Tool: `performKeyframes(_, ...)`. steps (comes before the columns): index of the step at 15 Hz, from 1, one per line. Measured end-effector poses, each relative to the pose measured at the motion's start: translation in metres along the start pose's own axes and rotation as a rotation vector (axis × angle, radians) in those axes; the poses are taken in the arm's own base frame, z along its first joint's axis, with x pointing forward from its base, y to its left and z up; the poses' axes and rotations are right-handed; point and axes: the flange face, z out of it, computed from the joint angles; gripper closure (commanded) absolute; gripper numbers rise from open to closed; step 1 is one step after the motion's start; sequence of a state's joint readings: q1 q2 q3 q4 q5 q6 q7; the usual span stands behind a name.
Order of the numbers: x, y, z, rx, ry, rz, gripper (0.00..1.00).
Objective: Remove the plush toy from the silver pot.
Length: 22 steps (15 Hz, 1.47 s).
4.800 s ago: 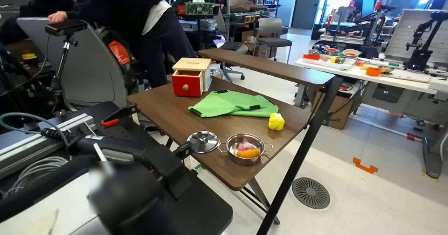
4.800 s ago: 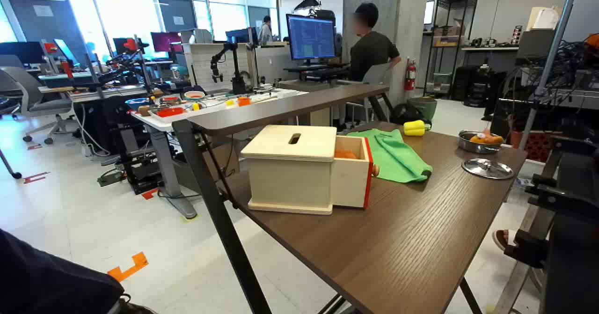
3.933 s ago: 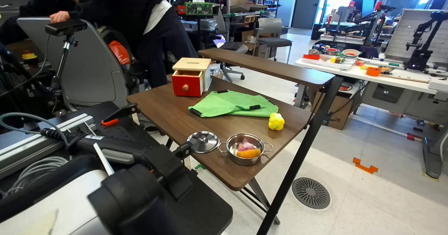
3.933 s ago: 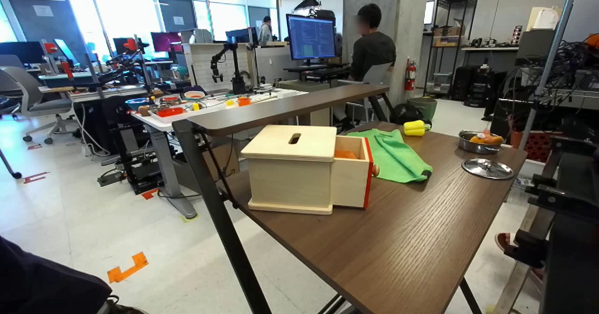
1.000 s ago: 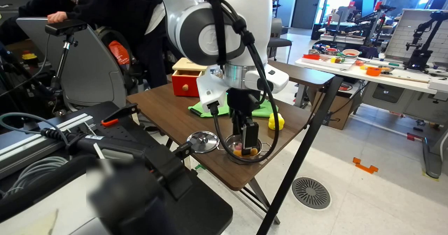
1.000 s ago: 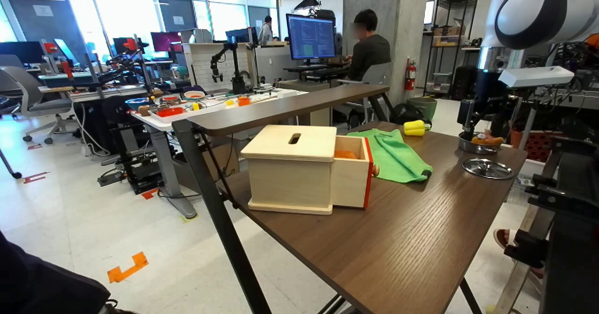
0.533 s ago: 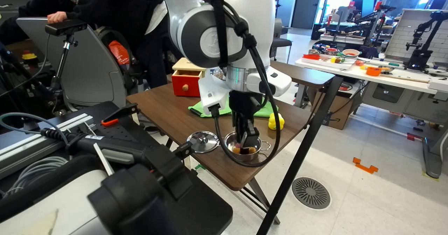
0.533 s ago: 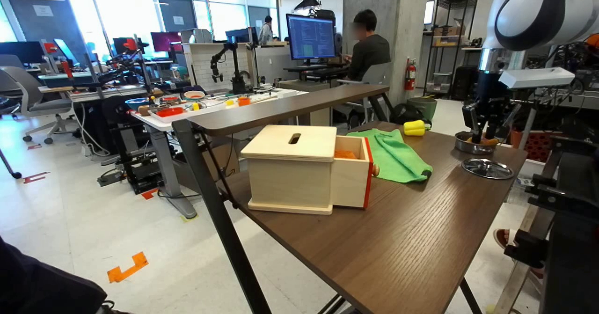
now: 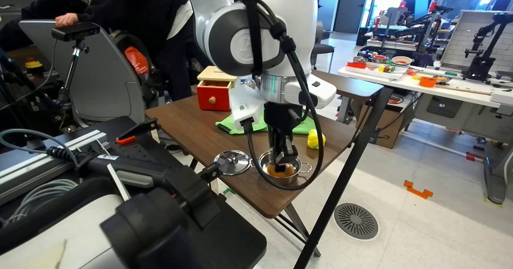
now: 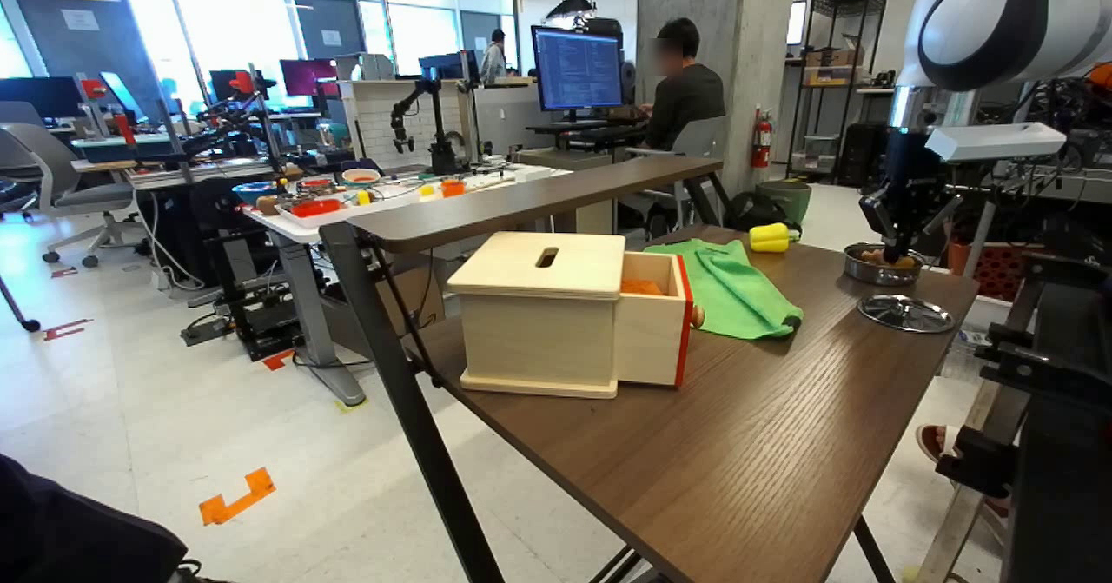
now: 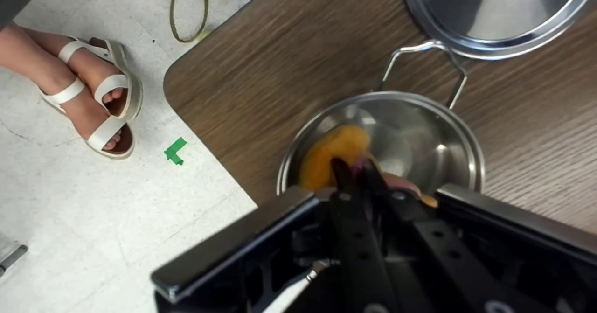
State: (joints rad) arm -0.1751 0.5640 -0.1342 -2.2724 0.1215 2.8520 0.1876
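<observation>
The silver pot (image 11: 473, 156) stands upright on the brown table, close to its corner, and shows in both exterior views. Inside it lies the plush toy (image 11: 319, 163), orange with pink parts, against the pot's wall in the wrist view. My gripper (image 11: 353, 163) points down into the pot, with its fingertips close together and a pinch of pink fabric between them. Orange bulges on both sides of the fingers in an exterior view, where the toy (image 9: 289, 170) still rests within the rim. The fingers hide the toy's middle.
A silver lid (image 9: 232, 162) lies flat beside the pot, near one handle. Farther off are a yellow object (image 9: 314, 139), a green cloth (image 10: 738, 292) and a wooden box (image 10: 543, 331) with its drawer pulled out. A black cable loops beside the pot.
The arm has come into view and lowered its fingers into the pot. Over the last second the jaws have closed on the toy, bunching it up. The pot has shifted slightly.
</observation>
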Motion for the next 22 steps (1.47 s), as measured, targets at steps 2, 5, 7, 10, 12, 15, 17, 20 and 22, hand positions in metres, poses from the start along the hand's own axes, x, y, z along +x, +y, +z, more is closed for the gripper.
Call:
performKeyframes(2,-0.001,0.0,-0.005,0.002,0.005,-0.001,0.98)
performKeyframes(5,-0.007,-0.007,-0.025,0.017,0.035,-0.014,0.98)
performKeyframes(7,-0.012,-0.016,-0.044,0.034,0.07,-0.03,0.98)
performKeyframes(10,-0.013,-0.032,-0.074,0.059,0.13,-0.048,0.98)
performKeyframes(12,-0.009,-0.041,-0.088,0.072,0.159,-0.041,0.98)
performKeyframes(15,0.003,-0.05,-0.099,0.087,0.188,-0.014,0.98)
performKeyframes(17,0.011,-0.054,-0.099,0.092,0.198,0.005,0.98)
performKeyframes(20,0.021,-0.065,-0.084,0.092,0.191,0.027,0.98)
performKeyframes(22,0.025,-0.076,-0.068,0.086,0.18,0.031,0.98)
